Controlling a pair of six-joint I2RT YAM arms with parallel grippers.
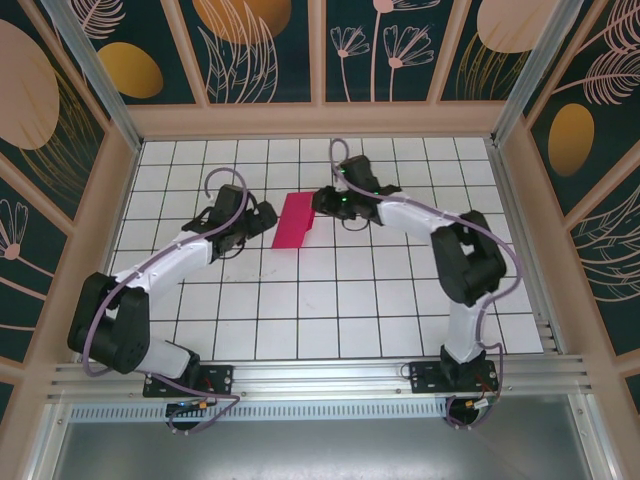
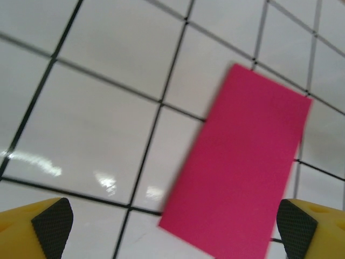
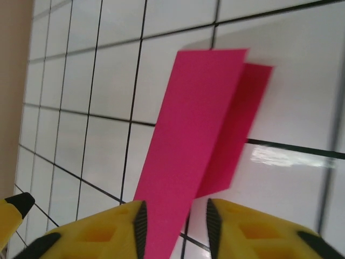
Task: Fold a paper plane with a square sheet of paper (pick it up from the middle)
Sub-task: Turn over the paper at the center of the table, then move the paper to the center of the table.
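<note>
The square sheet of paper [image 1: 295, 220], thin matte magenta folded double, lies on the glossy gridded table [image 1: 330, 310]. The right gripper [image 3: 173, 226] pinches its raised upper flap (yellow fingers, ribbed black pads). The left gripper [image 2: 172, 226] hovers spread wide beside it.

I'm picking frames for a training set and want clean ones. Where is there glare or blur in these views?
Left wrist view: white glare streaks on the table near the bottom left, and the folded pink paper has soft, smeared edges. Right wrist view: a bright glare patch beside the paper, whose lifted flap is slightly blurred between the right gripper fingers. Top view: evenly lit, fairly sharp.
</note>
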